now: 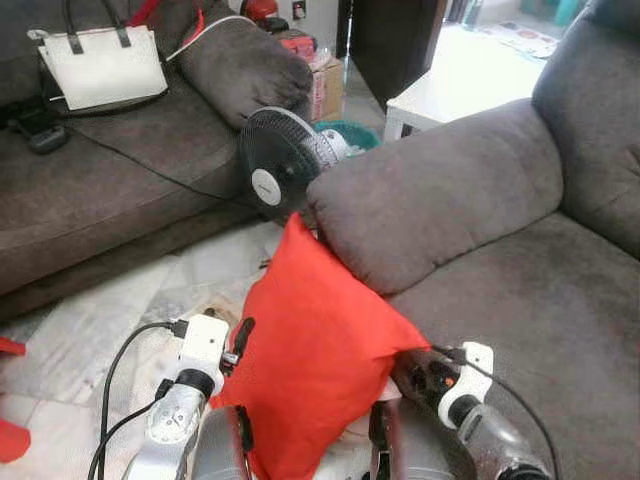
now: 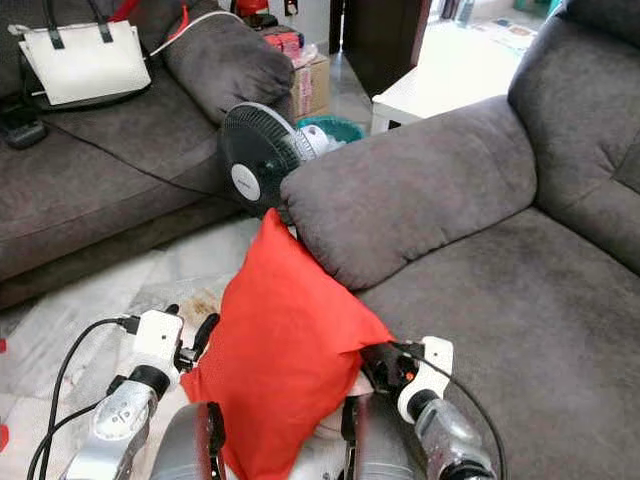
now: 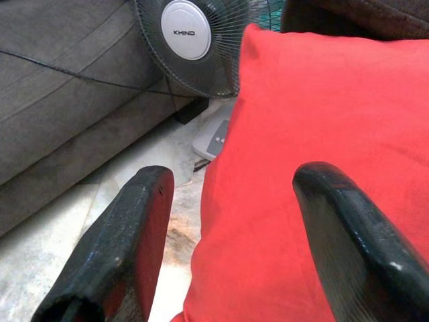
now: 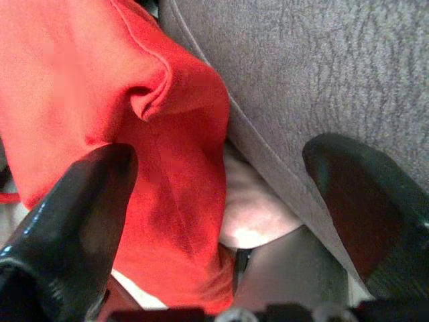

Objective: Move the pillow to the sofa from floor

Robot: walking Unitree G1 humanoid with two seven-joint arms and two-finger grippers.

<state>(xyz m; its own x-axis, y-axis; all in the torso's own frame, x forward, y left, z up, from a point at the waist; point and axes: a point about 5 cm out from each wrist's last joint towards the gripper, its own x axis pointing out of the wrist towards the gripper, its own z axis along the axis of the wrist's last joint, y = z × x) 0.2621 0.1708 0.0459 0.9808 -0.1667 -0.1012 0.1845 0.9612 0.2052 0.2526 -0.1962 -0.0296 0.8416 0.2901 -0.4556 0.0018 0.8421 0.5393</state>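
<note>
A red pillow (image 1: pixel 315 355) rests on the marble floor, its top corner against the armrest (image 1: pixel 430 200) of the grey sofa (image 1: pixel 540 310) on my right. My left gripper (image 1: pixel 243 385) presses against the pillow's left side, fingers open; in the left wrist view its fingers (image 3: pixel 134 228) straddle the pillow's edge (image 3: pixel 315 121). My right gripper (image 1: pixel 420 367) is open at the pillow's lower right corner, beside the sofa's front. In the right wrist view a puckered pillow corner (image 4: pixel 167 100) and grey sofa fabric (image 4: pixel 322 67) lie between its spread fingers (image 4: pixel 80 208).
A dark standing fan (image 1: pixel 275 165) stands on the floor just behind the pillow, by the armrest. A second grey sofa (image 1: pixel 100 190) at left carries a white handbag (image 1: pixel 105 65) and a black cable. Behind are a cardboard box (image 1: pixel 325 85) and a white table (image 1: pixel 460 75).
</note>
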